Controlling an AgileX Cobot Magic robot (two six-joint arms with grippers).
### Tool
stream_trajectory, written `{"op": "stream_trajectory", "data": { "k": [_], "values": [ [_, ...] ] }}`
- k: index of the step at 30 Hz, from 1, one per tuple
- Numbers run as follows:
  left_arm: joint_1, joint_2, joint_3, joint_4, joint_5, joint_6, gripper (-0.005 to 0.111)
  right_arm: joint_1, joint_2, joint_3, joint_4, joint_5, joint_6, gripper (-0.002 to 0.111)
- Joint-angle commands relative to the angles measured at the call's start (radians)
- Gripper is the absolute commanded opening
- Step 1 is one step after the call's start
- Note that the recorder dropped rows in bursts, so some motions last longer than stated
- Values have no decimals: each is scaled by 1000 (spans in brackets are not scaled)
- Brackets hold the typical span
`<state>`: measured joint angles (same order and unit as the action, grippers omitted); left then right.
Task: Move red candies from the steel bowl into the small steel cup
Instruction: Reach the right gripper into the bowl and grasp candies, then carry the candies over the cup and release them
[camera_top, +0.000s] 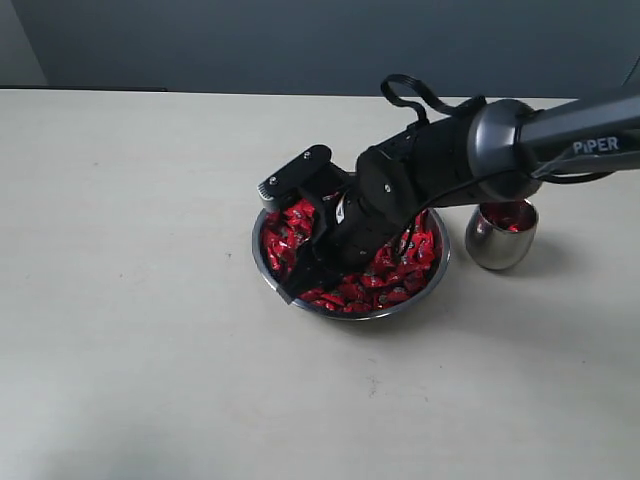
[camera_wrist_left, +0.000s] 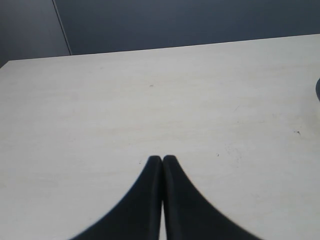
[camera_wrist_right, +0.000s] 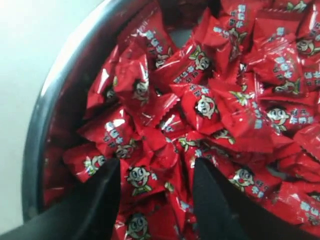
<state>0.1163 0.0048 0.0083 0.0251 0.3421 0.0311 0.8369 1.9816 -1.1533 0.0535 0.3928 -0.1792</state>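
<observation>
Red candies (camera_wrist_right: 205, 107) in the mid-frame steel bowl (camera_top: 442, 265) are best pinched once the open right tool (camera_wrist_right: 156, 172) is lowered astride one.

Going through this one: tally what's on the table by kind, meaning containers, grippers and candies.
steel bowl: 1
small steel cup: 1
grippers: 2, the left gripper and the right gripper
red candies: too many to count; heaped in the bowl, some in the cup
Total: 4, candies aside
</observation>
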Motion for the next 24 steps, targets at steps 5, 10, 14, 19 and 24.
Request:
{"op": "stream_trajectory", "data": {
  "k": [5,10,14,19,24],
  "values": [
    [-8,-5,-8,2,-5,-2,0,1,12,-9,-31,-59,-9,-1],
    [-8,-5,-8,2,-5,-2,0,1,-35,-9,-54,-42,-9,0],
    [-8,-5,-8,2,-5,-2,0,1,-107,-9,-89,22,1,0],
    [-8,-5,-8,2,-5,-2,0,-23,-206,-9,-104,103,26,0],
    [-8,-5,-8,2,-5,-2,0,-148,-308,36,-115,129,74,0]
  ]
}}
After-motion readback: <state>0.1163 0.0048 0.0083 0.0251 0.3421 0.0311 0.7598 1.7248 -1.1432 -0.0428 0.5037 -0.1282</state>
